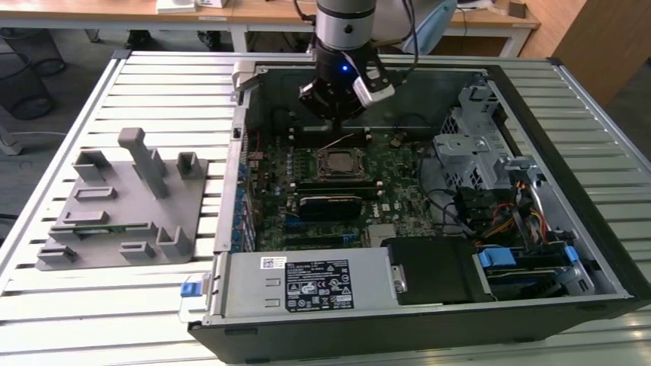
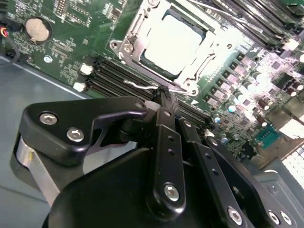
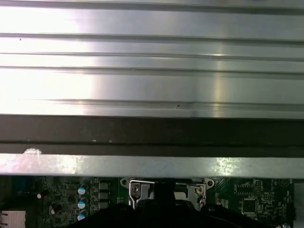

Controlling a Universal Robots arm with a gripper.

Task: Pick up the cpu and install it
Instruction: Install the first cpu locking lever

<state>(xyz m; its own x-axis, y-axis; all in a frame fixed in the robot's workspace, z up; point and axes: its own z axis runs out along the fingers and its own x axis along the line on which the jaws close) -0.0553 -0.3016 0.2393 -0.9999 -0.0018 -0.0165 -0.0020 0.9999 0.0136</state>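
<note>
The cpu (image 2: 175,45) lies flat in the motherboard socket (image 2: 137,28), its pale metal top showing in the upper middle of the second wrist view; in the exterior view it sits at the centre of the open computer case (image 1: 569,137), inside the raised socket frame. The tool (image 2: 164,97) hangs close over the memory slots (image 2: 118,76) beside the socket, its black fingers drawn together to a narrow tip with nothing visible between them, so it looks closed and empty. A thin wire lever (image 2: 142,86) runs along the socket edge right by that tip. In the exterior view the arm stands over the upper part of the board, above the socket. The grey parts fixture (image 1: 122,206) rests on the slatted tabletop (image 1: 91,305) toward the left of that frame.

Judging from this, the chip appears placed but the frame is still unlatched. The risk is the tip catching the wire lever or knocking the frame, which could shift the chip off its seat or bend contacts beneath it.
</note>
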